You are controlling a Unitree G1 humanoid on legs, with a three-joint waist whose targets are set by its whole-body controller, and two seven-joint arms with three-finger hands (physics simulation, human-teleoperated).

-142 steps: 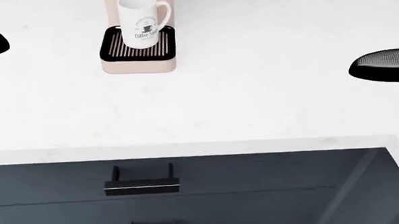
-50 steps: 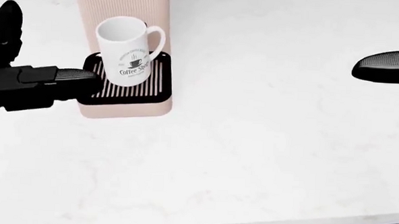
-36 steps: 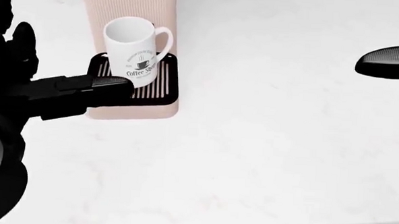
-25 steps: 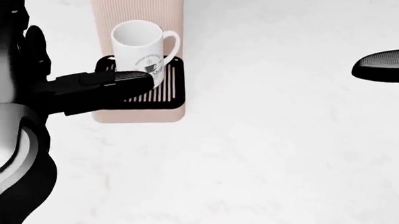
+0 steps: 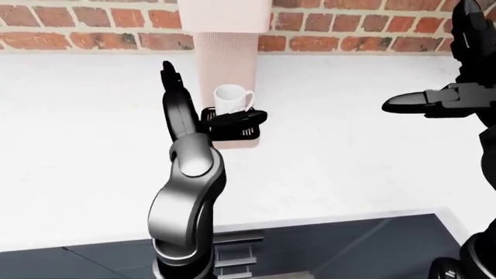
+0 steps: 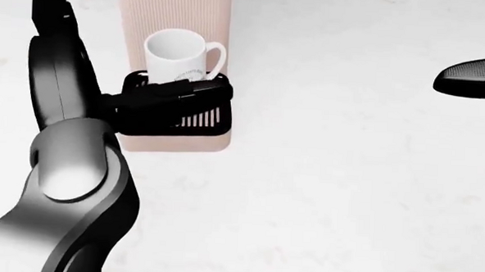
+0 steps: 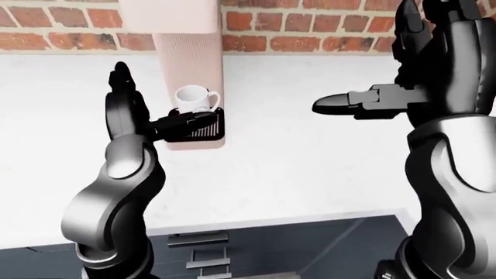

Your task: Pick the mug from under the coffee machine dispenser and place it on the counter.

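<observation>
Mug (image 6: 177, 54) seated upright on drip tray, at 1 o'clock from left hand (image 6: 166, 96); fingers spread, nothing grasped. Right hand (image 7: 364, 100) unclenched, well apart on counter (image 6: 347, 177) side.

Bright, even simulator light washes the white marble counter (image 6: 347, 177) nearly featureless, shadows faint, a soft highlight glinting on the glossy grey left arm (image 6: 69, 171).
</observation>
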